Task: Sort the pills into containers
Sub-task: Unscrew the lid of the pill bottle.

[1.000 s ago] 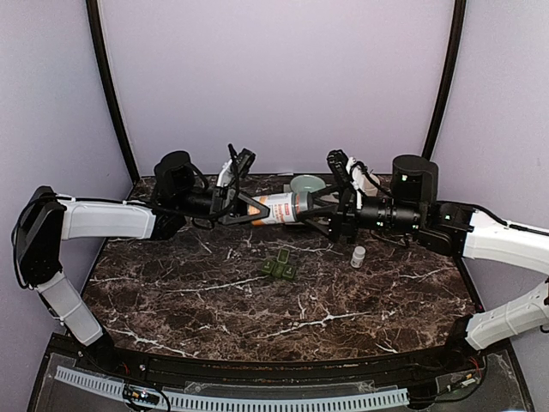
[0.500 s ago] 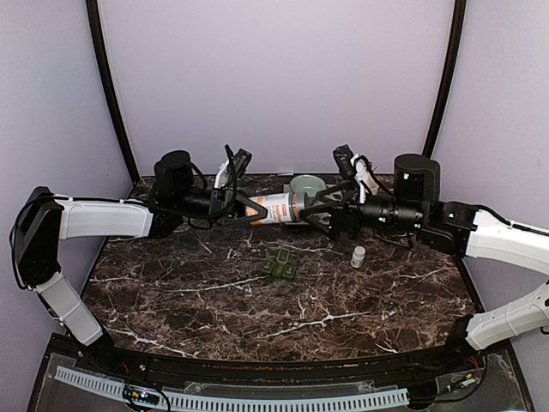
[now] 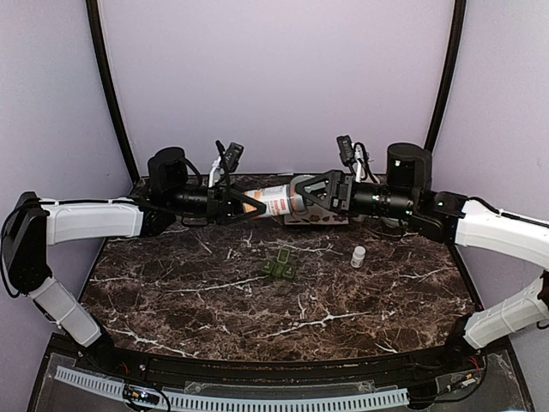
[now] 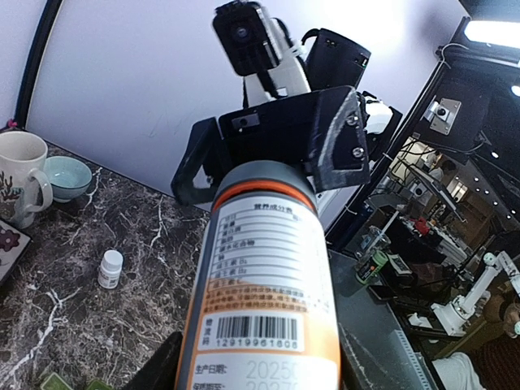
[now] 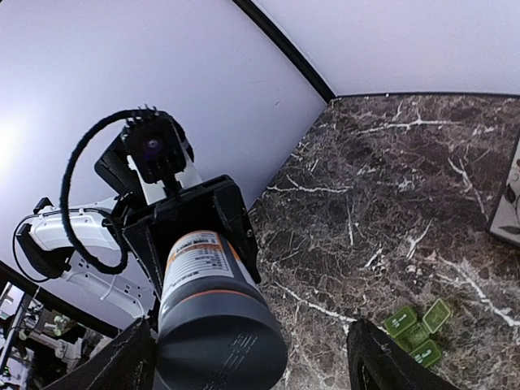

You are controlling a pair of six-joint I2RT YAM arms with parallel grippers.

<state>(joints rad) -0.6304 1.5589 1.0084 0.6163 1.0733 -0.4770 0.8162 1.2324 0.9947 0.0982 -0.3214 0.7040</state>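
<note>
An orange bottle (image 3: 273,200) with a white label and a dark grey cap (image 5: 219,341) hangs level above the back of the table. My left gripper (image 3: 249,204) is shut on its body (image 4: 264,276). My right gripper (image 3: 298,195) faces it, open, with the jaws standing on either side of the cap and a clear gap on the right side. The containers, a small dark green pill box (image 3: 280,266), lie on the marble below, also low in the right wrist view (image 5: 416,329). No pills show in any view.
A small white bottle (image 3: 358,255) stands right of the pill box, also in the left wrist view (image 4: 110,269). A patterned mug (image 4: 20,175) and a pale bowl (image 4: 67,177) sit at the back. Curved black posts frame the table (image 3: 214,300).
The right jaws have opened wide around the cap. Both arms have stayed at about the same height with the bottle, and the right wrist has turned.
</note>
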